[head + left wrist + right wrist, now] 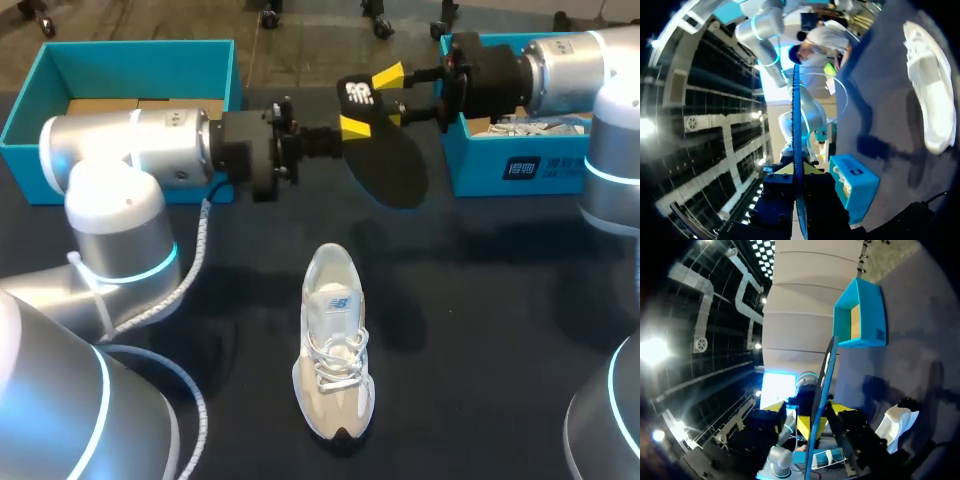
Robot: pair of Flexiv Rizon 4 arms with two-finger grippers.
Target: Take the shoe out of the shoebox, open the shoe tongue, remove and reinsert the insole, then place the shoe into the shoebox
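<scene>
Fingers on insole (thin, black)

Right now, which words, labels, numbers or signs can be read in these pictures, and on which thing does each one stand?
Nothing is clear enough to quote.
On the black insole: a white mark at its heel end, too small to read.
On the shoe: a small label on the tongue, blurred.
On the right shoebox: white print on the front wall, too small to read.
</scene>
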